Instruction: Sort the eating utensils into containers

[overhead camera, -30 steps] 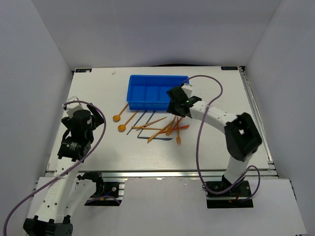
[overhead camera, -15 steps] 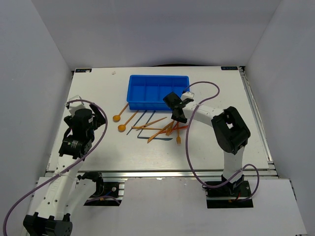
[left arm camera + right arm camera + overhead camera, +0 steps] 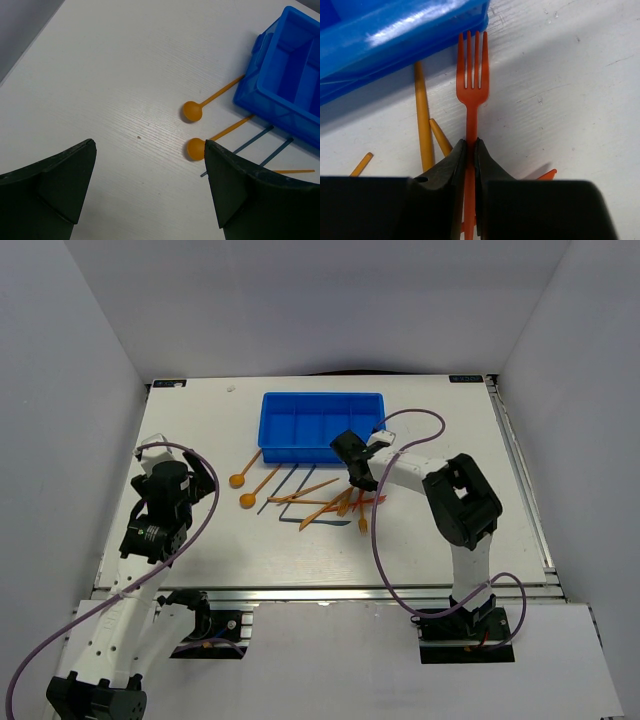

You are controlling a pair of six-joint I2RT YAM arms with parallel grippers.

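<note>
Since a second ago, in the top view, the right gripper [image 3: 360, 480] has dropped from the near right corner of the blue tray [image 3: 268, 430] to the heap of utensils [image 3: 318, 502] just in front of it. Its elbow has folded in and its jaws have narrowed. The tray's side-by-side compartments show only bare blue floors. The left gripper [image 3: 198, 480] has barely shifted.

From the left wrist, the left gripper [image 3: 149, 145] is spread wide with nothing in it. It hangs over the table [image 3: 110, 75] near two orange spoons [image 3: 192, 111] that lie beside the tray's corner [image 3: 260, 80].

From the right wrist, the right gripper [image 3: 470, 150] is pinched on the handle of a red fork [image 3: 472, 75]. The fork lies on the table with its tines at the tray wall [image 3: 395, 35], and orange sticks [image 3: 422, 115] lie alongside it.
</note>
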